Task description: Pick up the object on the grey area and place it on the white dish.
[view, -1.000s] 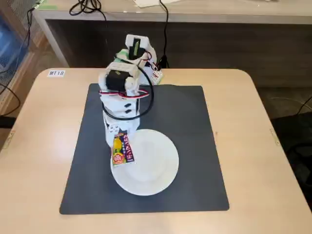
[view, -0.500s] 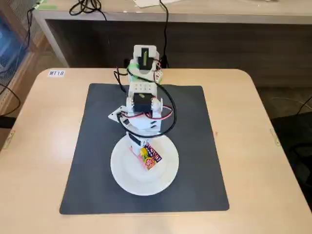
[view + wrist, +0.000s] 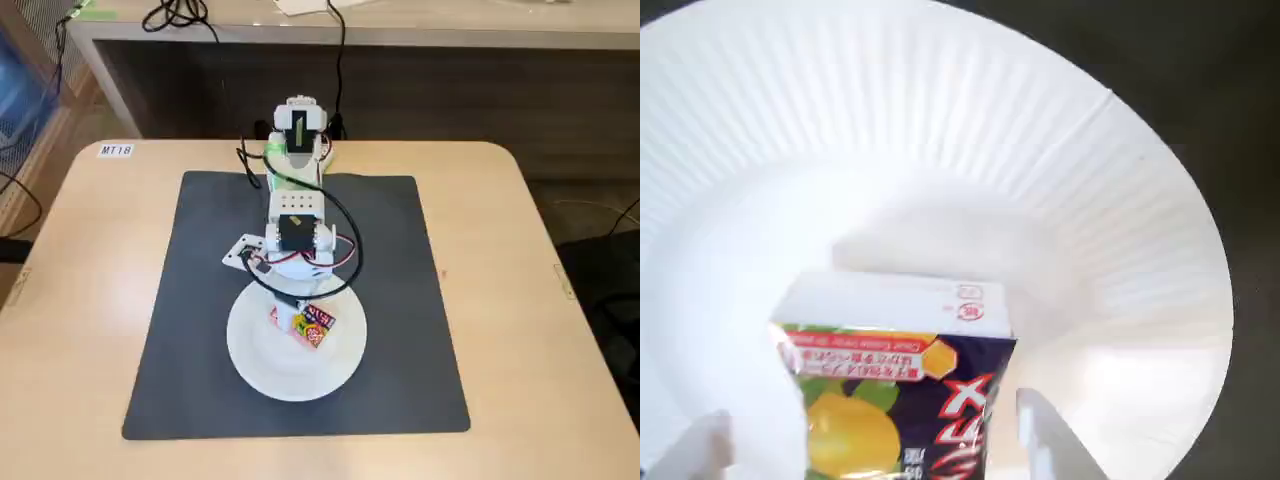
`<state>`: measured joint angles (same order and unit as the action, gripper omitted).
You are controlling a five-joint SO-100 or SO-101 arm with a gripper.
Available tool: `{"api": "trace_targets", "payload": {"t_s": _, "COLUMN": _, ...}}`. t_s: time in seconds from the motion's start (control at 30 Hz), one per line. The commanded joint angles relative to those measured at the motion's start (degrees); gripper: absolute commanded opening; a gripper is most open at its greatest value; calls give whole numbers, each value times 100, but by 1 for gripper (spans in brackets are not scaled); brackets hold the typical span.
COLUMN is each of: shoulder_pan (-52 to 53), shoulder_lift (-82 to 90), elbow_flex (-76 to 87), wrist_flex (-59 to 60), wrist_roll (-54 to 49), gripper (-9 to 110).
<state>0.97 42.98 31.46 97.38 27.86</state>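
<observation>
Arm reaching out over white dish (image 3: 270, 362), which sits on grey mat (image 3: 400, 300). Gripper (image 3: 297, 318) down over middle of dish, red/yellow packet (image 3: 309, 326) right at its tip. Wrist view: packet (image 3: 895, 395) sits between the two white fingertips (image 3: 1045, 435), ribbed dish (image 3: 940, 140) behind it. Small gaps on both sides, so can't tell if fingers actually clamped on packet or just loose around it. Touching dish or hanging above? Also unclear.

Beige table (image 3: 520, 300) carried a white "MT18" label (image 3: 115, 150) near its far-left corner. Black cables (image 3: 180, 14) lay on the bench (image 3: 450, 25) behind. More cable (image 3: 15, 190) hung at left.
</observation>
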Motion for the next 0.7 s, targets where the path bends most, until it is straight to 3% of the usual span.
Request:
{"api": "trace_targets", "payload": {"t_s": 0.0, "shoulder_pan": -70, "shoulder_lift": 896, "elbow_flex": -35, "wrist_flex": -9, "wrist_roll": -290, "gripper": 45}}
{"api": "trace_targets", "payload": {"t_s": 0.17, "shoulder_pan": -88, "shoulder_lift": 1890, "elbow_flex": -79, "wrist_flex": -9, "wrist_roll": -1028, "gripper": 41}}
{"api": "trace_targets", "payload": {"t_s": 0.27, "shoulder_pan": -202, "shoulder_lift": 2505, "elbow_flex": -26, "wrist_flex": -9, "wrist_roll": -1749, "gripper": 28}}
{"api": "trace_targets", "payload": {"t_s": 0.33, "shoulder_pan": -334, "shoulder_lift": 2856, "elbow_flex": 53, "wrist_flex": -9, "wrist_roll": -2118, "gripper": 9}}
{"api": "trace_targets", "payload": {"t_s": 0.4, "shoulder_pan": -510, "shoulder_lift": 3366, "elbow_flex": 562, "wrist_flex": -9, "wrist_roll": -2452, "gripper": 0}}
{"api": "trace_targets", "payload": {"t_s": 0.5, "shoulder_pan": -782, "shoulder_lift": 4711, "elbow_flex": 2215, "wrist_flex": -369, "wrist_roll": -2856, "gripper": 0}}
{"api": "trace_targets", "payload": {"t_s": 0.67, "shoulder_pan": -773, "shoulder_lift": 8807, "elbow_flex": 7392, "wrist_flex": -3489, "wrist_roll": -2496, "gripper": 0}}
